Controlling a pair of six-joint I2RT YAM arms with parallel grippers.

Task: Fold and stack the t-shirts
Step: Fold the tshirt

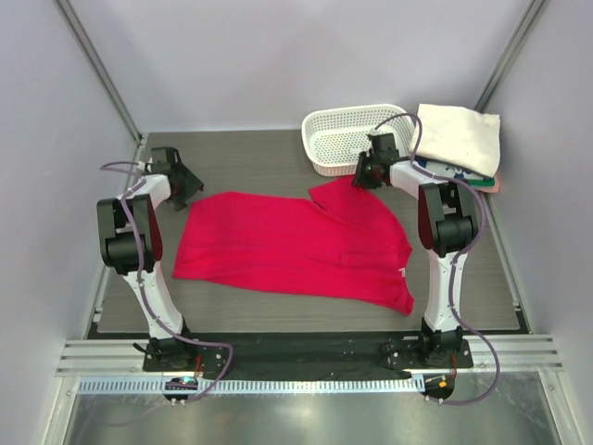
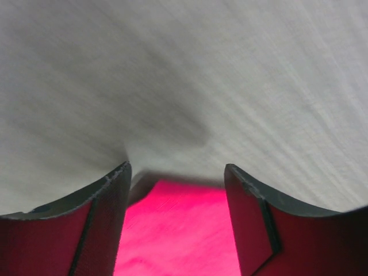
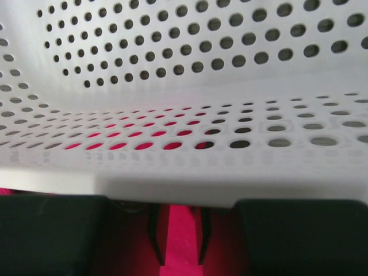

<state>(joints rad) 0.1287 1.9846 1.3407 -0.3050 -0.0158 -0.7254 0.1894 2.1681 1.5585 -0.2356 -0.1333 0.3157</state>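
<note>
Red t-shirt (image 1: 287, 246) lies flat mid-table, smooth knit, long axis left-right. Left gripper (image 1: 185, 190) spread and empty, just beside the far-left corner. Right gripper (image 1: 363, 176) still slightly open at the far-right sleeve, against perforated white basket (image 1: 347, 139). Cream-topped folded stack (image 1: 459, 134) beyond, far right.

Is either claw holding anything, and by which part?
The left claw is open, holding nothing. The right claw is at the far corner of the red t-shirt, beside the basket. Red cloth shows between its jaws, but whether it grips cannot be told.
</note>
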